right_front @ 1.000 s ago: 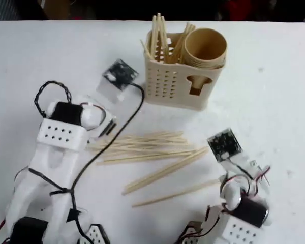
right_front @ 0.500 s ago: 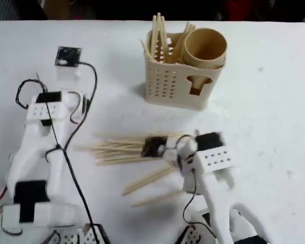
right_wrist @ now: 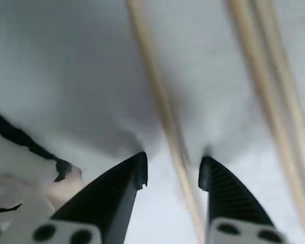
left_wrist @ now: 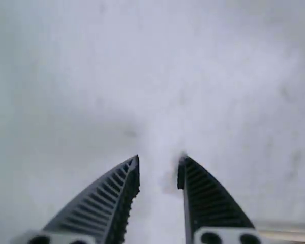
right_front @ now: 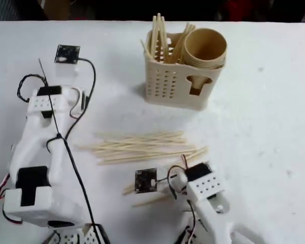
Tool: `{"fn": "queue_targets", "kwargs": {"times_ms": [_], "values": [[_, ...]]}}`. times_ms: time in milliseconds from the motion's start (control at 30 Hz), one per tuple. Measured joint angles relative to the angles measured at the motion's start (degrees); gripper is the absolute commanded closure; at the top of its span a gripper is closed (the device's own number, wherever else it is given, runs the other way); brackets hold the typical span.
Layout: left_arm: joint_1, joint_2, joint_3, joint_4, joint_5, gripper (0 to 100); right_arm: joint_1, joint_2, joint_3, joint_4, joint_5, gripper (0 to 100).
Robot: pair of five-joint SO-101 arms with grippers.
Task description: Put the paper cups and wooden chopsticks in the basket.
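At the table's near edge, your right gripper [right_wrist: 174,161] stands partly open, its jaws straddling a single chopstick [right_wrist: 165,112] that lies flat on the table [right_front: 274,127]. Expect it to be light, stiff and slick, and quick to roll, so pinch it near mid-length to stop it tipping. The right wrist view gives you that straddle. The high view gives instead the loose pile of chopsticks [right_front: 140,145] just beyond, then the basket [right_front: 168,86] at the far side with paper cups [right_front: 208,51] already stacked inside. Far left, your left gripper [left_wrist: 159,160] is slightly parted and holds nothing above bare table.
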Motion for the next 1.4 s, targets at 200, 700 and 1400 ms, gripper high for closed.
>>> {"fn": "queue_targets", "kwargs": {"times_ms": [200,700,1400], "values": [[-0.1,0.0,0.0,2.5,0.0,86,0.0,0.5,1.1,-6.2,-3.2,92.0],[-0.1,0.0,0.0,2.5,0.0,86,4.6,0.7,-1.1,-15.6,-13.5,98.2],[-0.1,0.4,0.0,2.5,0.0,86,7.4,0.6,-45.3,1.6,-40.9,98.2]]}}
